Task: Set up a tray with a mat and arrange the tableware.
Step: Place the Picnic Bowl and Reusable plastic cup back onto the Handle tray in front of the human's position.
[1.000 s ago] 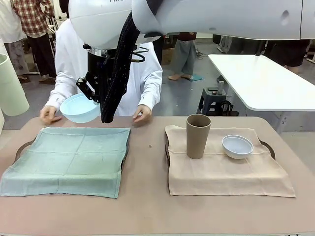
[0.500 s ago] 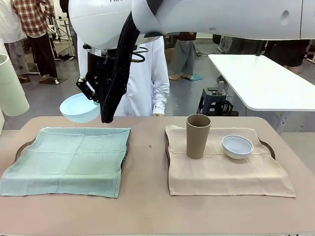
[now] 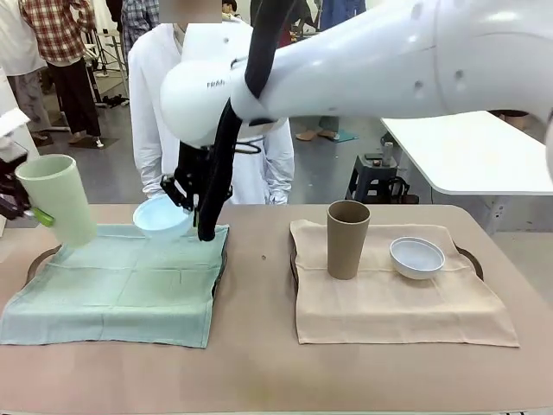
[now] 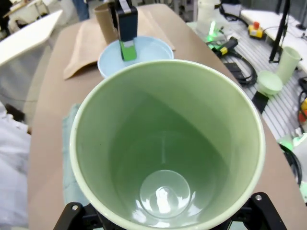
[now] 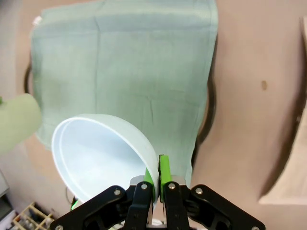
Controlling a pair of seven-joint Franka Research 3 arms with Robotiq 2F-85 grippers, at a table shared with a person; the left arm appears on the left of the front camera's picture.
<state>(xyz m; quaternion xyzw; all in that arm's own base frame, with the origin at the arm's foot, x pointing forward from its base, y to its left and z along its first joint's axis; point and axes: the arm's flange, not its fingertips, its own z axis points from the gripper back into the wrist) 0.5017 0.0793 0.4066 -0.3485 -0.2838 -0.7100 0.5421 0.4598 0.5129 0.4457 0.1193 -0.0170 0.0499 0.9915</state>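
Observation:
My left gripper (image 3: 26, 207) holds the pale green tumbler (image 3: 57, 203), which hangs tilted above the left end of the green mat (image 3: 121, 277). In the left wrist view I look straight down into the pale green tumbler (image 4: 165, 148). My right gripper (image 3: 188, 201) reaches across and pinches the rim of the light blue bowl (image 3: 161, 216), low over the mat's far edge. In the right wrist view my right gripper (image 5: 154, 181) grips the tilted bowl (image 5: 98, 153) above the green mat (image 5: 124, 67). The brown tumbler (image 3: 347, 239) and the whitish bowl (image 3: 416, 257) stand on the beige mat (image 3: 389, 303).
Each mat covers a dark tray, with rims showing at the left tray (image 3: 40, 259) and the right tray (image 3: 472, 259). A person in white (image 3: 164, 112) stands upright behind the table's far edge. A strip of bare tabletop (image 3: 259, 285) separates the two trays.
The right arm has swung the light blue bowl right and down toward the green mat. The left gripper has brought the green tumbler inward and lower. The person has straightened up, hands off the table.

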